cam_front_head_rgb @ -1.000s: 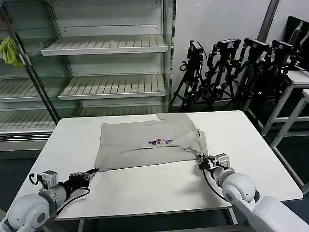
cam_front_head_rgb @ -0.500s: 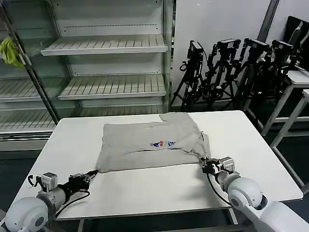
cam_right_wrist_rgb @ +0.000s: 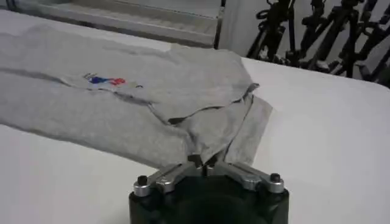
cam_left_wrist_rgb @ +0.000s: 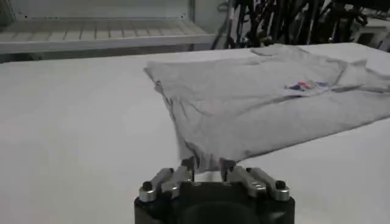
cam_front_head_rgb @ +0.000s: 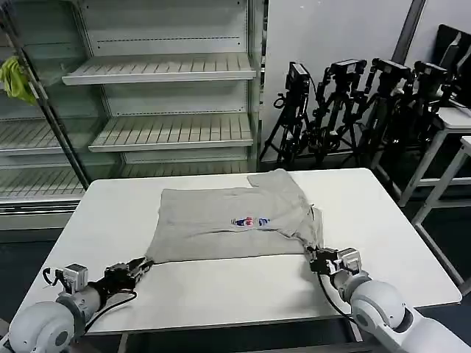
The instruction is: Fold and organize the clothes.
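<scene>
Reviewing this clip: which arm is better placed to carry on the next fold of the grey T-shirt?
Neither alone, probably. The left gripper pinches the T-shirt at its near left corner; the right gripper pinches its near right corner. Both sit low at the table edge, so a joint lift seems likeliest.

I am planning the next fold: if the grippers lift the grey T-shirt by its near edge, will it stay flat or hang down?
The T-shirt will probably sag: it already lies creased and bunched where the right gripper pinches it. It looks thin and light. The left gripper holds its other corner, so it may slide on the smooth table.
</scene>
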Controlling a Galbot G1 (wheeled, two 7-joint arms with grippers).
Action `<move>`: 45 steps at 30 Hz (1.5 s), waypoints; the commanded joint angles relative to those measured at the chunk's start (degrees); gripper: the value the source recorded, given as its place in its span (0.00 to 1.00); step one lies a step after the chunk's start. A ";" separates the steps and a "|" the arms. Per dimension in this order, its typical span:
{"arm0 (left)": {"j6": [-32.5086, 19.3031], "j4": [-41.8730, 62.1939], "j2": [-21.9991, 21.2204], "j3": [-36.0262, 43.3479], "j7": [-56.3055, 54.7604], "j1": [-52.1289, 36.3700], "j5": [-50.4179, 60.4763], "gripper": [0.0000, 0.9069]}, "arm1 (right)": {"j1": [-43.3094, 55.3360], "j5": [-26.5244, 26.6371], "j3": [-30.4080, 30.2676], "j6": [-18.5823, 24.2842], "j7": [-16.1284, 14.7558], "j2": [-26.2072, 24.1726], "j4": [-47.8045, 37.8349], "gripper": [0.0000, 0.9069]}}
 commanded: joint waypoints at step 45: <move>-1.94 0.33 -2.91 1.99 1.38 -0.37 2.90 0.04 | -6.09 -1.94 3.30 0.42 -0.56 -0.60 4.14 0.00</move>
